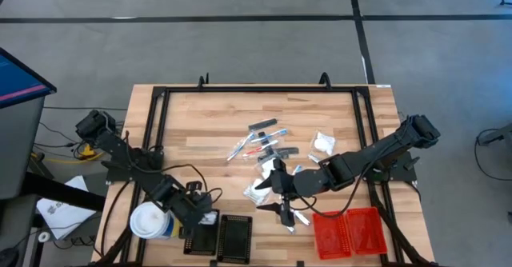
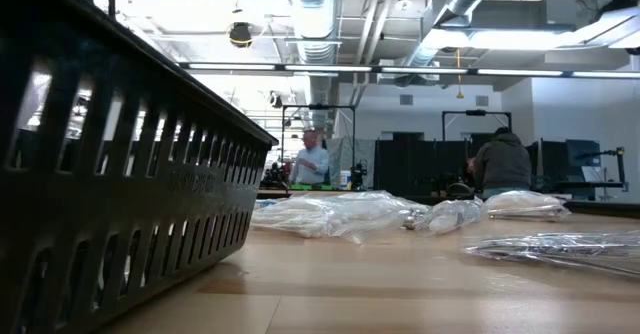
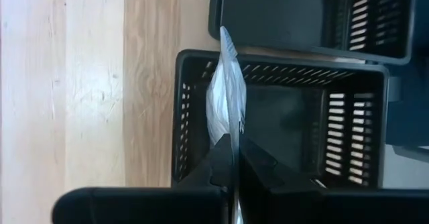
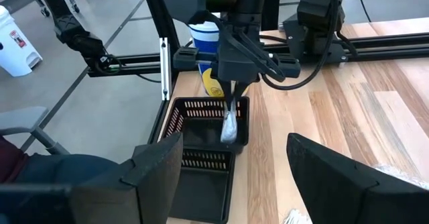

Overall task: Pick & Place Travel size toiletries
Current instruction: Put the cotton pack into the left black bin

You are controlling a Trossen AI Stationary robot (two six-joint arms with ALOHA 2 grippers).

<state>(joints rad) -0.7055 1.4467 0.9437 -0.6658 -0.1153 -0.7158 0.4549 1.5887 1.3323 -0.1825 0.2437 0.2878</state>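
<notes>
Two black trays (image 1: pixel 218 237) and two red trays (image 1: pixel 350 231) stood on the counter (image 1: pixel 200 131). Left hand (image 3: pixel 234 158), clamped on one white packet (image 3: pixel 224 90), hung over a black tray; right hand (image 1: pixel 282 205), fingers apart, hovered nearby over the loose toiletries (image 1: pixel 268 151).

Past the bench (image 2: pixel 400 294) I see silver ceiling ducts (image 2: pixel 320 14), strip lights, dark cabinets (image 2: pixel 410 164) and two people.
</notes>
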